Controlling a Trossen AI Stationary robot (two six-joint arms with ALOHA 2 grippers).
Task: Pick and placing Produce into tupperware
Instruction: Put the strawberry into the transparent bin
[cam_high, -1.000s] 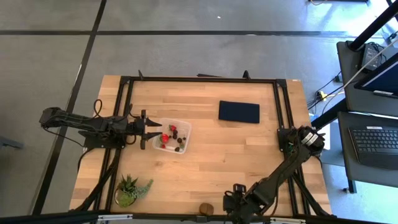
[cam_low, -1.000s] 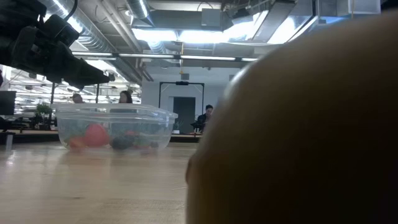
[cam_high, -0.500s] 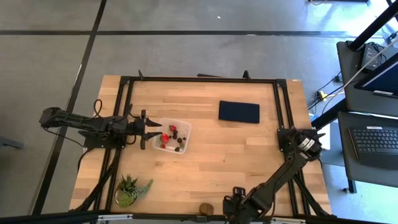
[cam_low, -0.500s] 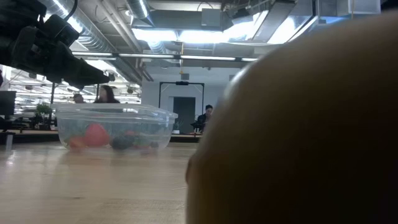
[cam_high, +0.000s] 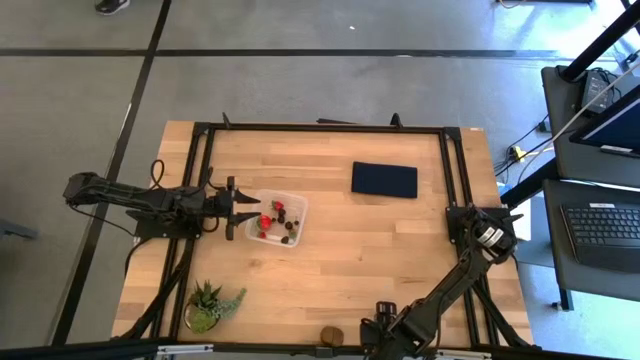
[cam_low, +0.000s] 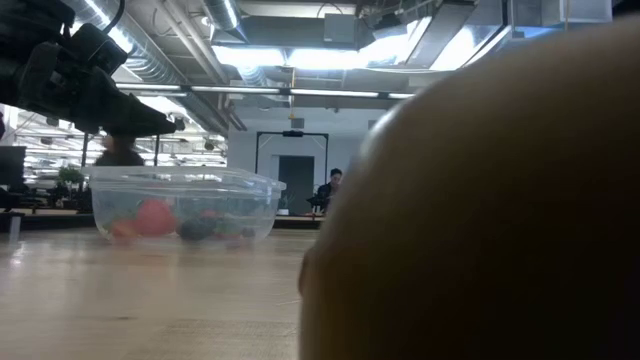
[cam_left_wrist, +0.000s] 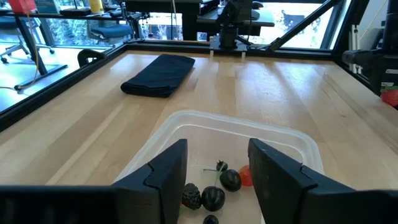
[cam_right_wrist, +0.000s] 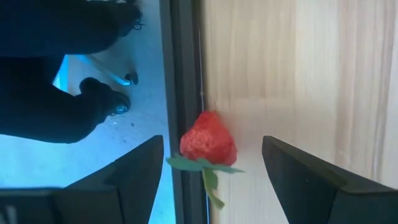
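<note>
Red against pale wood, a strawberry with a green leafy top (cam_right_wrist: 208, 145) lies at the table's very edge, hard against the black frame rail (cam_right_wrist: 185, 74), and the right gripper (cam_right_wrist: 211, 180) hangs over it with its two dark fingers spread wide to either side, holding nothing. In the high view this gripper (cam_high: 381, 318) sits at about 6 o'clock on the light wooden table (cam_high: 400, 250), just right of a brown oval kiwi-like fruit (cam_high: 331, 336). To do this pick well, I judge the fingers should descend straddling the berry's body, not its leaves, with one finger clearing the rail, and close gently so the fruit neither bruises nor rolls off the edge.

Across the table at about 9 o'clock, the left gripper (cam_high: 243, 210) waits at the rim of the clear squarish plastic tupperware (cam_high: 299, 211), fingers parted and empty. Its wrist camera shows dark berries (cam_left_wrist: 214, 198) and a glimpse of red already in the container.

Only the wrist views reveal the edge strawberry; from above, the arm hides it. The high view gives the dark blue folded cloth (cam_high: 384, 180) at 1 o'clock and the spiky green potted plant (cam_high: 210, 303) at 7 o'clock. The low view is half blocked by a brown blur, though it shows the tupperware's low walls side-on.
</note>
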